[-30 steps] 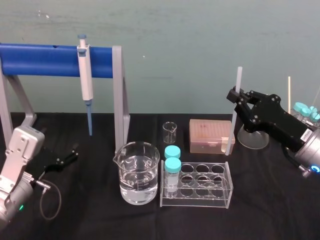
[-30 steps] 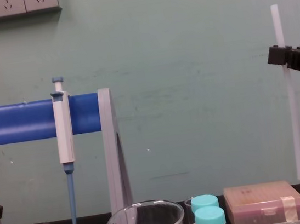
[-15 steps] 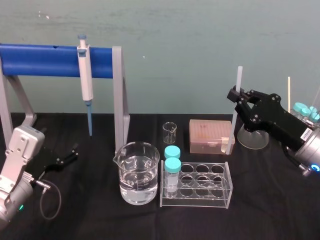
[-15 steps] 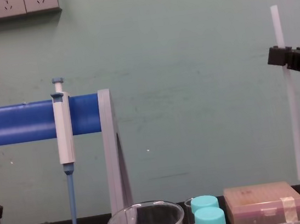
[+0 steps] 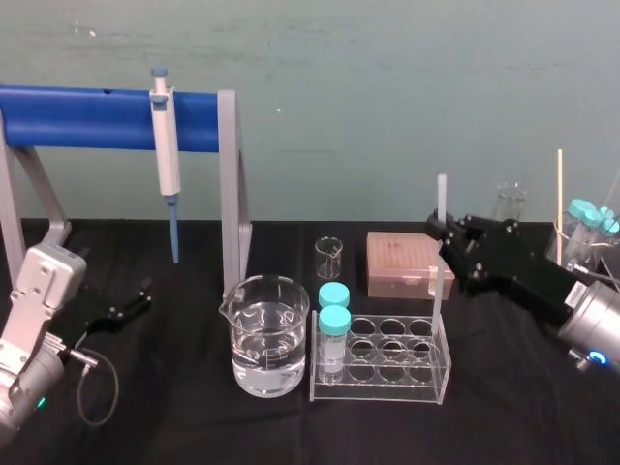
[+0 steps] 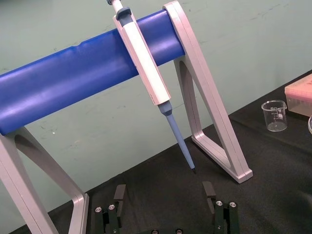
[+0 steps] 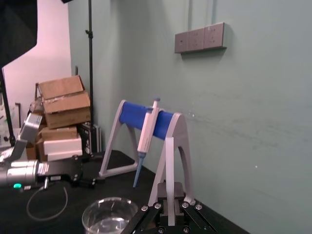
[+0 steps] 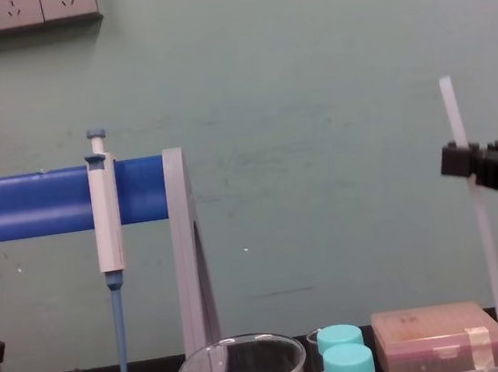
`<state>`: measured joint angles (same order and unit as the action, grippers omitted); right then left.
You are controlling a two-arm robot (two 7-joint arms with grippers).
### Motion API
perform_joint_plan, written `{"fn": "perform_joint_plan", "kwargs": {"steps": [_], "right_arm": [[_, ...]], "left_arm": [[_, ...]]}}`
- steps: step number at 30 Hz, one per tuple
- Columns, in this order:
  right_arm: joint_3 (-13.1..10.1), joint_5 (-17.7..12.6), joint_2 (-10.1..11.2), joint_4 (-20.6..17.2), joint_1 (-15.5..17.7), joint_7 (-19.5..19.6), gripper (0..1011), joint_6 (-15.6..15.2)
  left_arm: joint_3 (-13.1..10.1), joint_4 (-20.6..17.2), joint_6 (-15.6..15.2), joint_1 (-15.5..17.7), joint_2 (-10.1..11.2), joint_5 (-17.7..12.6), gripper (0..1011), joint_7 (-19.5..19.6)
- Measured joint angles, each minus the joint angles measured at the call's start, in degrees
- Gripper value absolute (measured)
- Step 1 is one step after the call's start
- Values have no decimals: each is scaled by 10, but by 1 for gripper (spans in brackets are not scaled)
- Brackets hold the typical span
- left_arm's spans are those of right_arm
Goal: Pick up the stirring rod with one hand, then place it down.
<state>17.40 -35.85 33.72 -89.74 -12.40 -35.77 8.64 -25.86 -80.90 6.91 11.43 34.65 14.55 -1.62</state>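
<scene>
- The right pincer (image 5: 446, 235) is above the bench (image 5: 194, 426), on the right side, and it is clamped on the stirring rod (image 5: 442, 199).
- The stirring rod stands almost upright in this pincer, with a short part above the jaws and a longer part below them.
- In the head view the lower end of the rod comes down near the back right corner of the clear tube rack (image 5: 380, 360), in front of the pink box (image 5: 402, 263). I cannot tell if the end touches the bench.
- In the chest view the rod (image 8: 484, 247) is slightly tilted and passes just beside the right end of the pink box (image 8: 439, 337); the right pincer (image 8: 455, 162) holds it high up.
- In the right wrist view the rod (image 7: 169, 165) rises straight between the two closed jaws.
- The left pincer (image 5: 143, 296) lies low at the left of the bench, well apart from the rod. In the left wrist view its fingers (image 6: 119, 192) are apart, with nothing between them.
- A white pipette (image 5: 167, 145) hangs on the blue bar (image 5: 87, 118).
- A beaker with water (image 5: 263, 334) stands just beside the rack.
</scene>
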Motion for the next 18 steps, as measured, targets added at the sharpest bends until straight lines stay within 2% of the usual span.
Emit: {"fn": "perform_joint_plan", "kwargs": {"steps": [9,18], "right_arm": [[1,9,-6,19,15,-7,68,24],[2,5,-18,39,9,-26,68,43]], "left_arm": [[0,0,0,0,0,0,1000,0],[0,0,0,0,0,0,1000,0]]}}
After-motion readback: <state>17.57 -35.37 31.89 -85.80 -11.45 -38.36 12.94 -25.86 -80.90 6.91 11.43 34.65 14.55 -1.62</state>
